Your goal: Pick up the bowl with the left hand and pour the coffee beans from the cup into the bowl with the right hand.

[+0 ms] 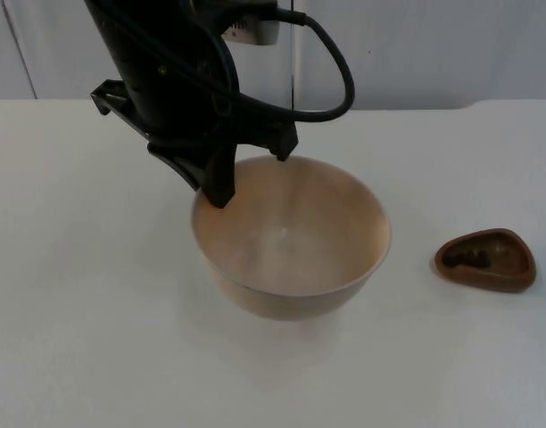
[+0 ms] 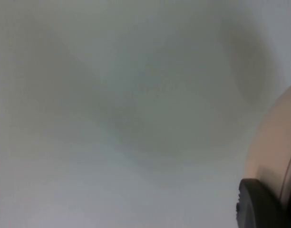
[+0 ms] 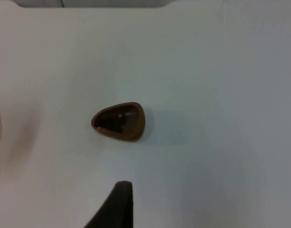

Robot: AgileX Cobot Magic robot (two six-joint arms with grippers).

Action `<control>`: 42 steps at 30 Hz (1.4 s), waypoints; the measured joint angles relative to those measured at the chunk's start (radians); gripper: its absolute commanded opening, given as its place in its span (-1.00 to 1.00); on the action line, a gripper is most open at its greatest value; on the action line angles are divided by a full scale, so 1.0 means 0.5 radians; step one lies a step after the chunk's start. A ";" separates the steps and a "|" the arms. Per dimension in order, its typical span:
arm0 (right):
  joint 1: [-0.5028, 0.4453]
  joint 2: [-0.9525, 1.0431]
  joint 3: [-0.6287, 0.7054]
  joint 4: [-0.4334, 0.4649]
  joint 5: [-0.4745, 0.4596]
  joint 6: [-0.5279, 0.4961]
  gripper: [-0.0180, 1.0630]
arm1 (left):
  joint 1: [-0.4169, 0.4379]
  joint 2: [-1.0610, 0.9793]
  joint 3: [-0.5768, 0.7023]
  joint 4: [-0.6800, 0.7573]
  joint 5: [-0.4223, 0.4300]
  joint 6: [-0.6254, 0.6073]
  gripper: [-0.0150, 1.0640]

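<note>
A: Start at the left gripper (image 1: 248, 178). It sits on the far-left rim of the beige bowl (image 1: 295, 241), 1 black finger inside the wall and 1 outside, so it reads as clamped on the rim. In the left wrist view the fingertip (image 2: 262, 202) lies against the bowl's pale wall (image 2: 274, 147).

B: And the bowl itself?

A: Mid-bench, upright, nothing in it that I can see. I can't tell whether it is lifted or resting on the white bench (image 1: 77, 312).

B: The right gripper?

A: Above the bench on the right, looking down on the small brown cup (image 3: 119, 121) with dark coffee beans (image 3: 114, 122) inside. 1 fingertip (image 3: 118, 204) shows, but that gripper is open. It is apart from the cup and holds nothing.

B: What could go wrong?

A: 3 things, by my judgement. The bowl is pinched at 1 edge only, so its weight may tip it or let it slip. The cup (image 1: 485, 259) is low and oddly shaped, well apart from the bowl, so a poor grasp could knock beans out. And a pour begun before the cup is over the bowl would scatter beans on the bench.
</note>
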 measured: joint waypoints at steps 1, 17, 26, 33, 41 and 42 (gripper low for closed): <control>0.000 0.000 0.000 0.000 0.000 0.000 0.98 | 0.000 0.000 0.000 0.000 0.000 0.000 -0.98; 0.000 0.993 -0.479 0.000 -0.008 -0.013 0.98 | 0.000 0.000 0.000 -0.007 0.000 0.000 -0.98; 0.020 1.386 -0.692 0.004 -0.009 -0.033 0.98 | 0.000 0.000 0.000 -0.012 -0.003 0.000 -0.98; 0.245 1.642 -0.829 -0.047 0.011 0.061 0.95 | 0.000 0.000 0.000 -0.012 -0.005 0.001 -0.98; 0.463 1.972 -1.015 -0.168 0.064 0.241 0.95 | 0.000 0.000 0.000 -0.012 -0.005 0.001 -0.98; 0.490 2.031 -1.053 -0.183 0.077 0.262 0.95 | 0.000 0.000 0.000 -0.012 -0.005 0.001 -0.98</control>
